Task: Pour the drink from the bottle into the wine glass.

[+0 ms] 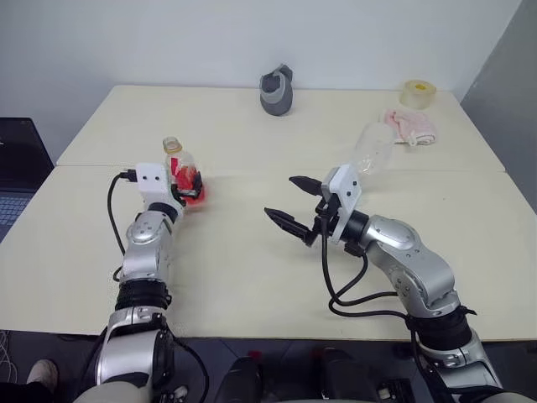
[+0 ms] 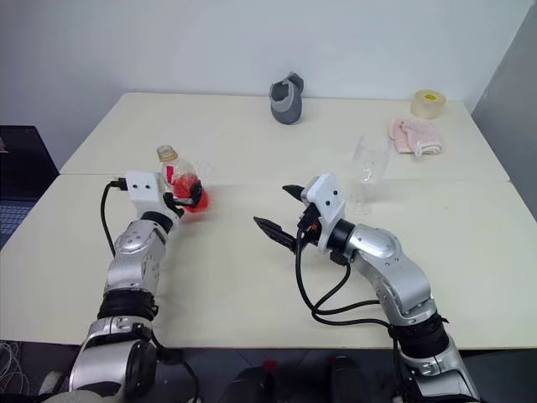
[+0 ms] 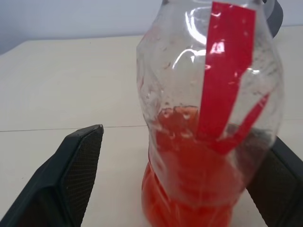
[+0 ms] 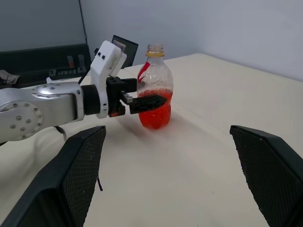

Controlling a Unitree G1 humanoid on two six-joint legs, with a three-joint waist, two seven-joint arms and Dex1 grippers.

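Bottle [image 1: 179, 170] stands upright at the left of the surface [image 1: 252, 269], between the fingers of the left gripper [image 1: 190, 186]. The fingers are spread to either side of the lower body and appear clear of it: released, not clamping. The bottle is clear thin plastic with a rounded body, a narrow neck with a yellowish ring at its top, and a red strip down one side. The drink [image 3: 189, 189], bright red and translucent, fills roughly the lower half.

Handling, as a judgement: light, with weight low in the base; the wall probably flexes under pressure and is smooth, so grip the lower body where the liquid backs it, with moderate force.

Right gripper [image 1: 292, 204] hangs mid-surface with fingers wide apart, holding nothing.

Glass [image 2: 369, 172], right of centre and well apart from the bottle, is clear, stemmed, with a rounded bowl. Judged fragile and top-heavy; take it by the stem or steady it near the foot.
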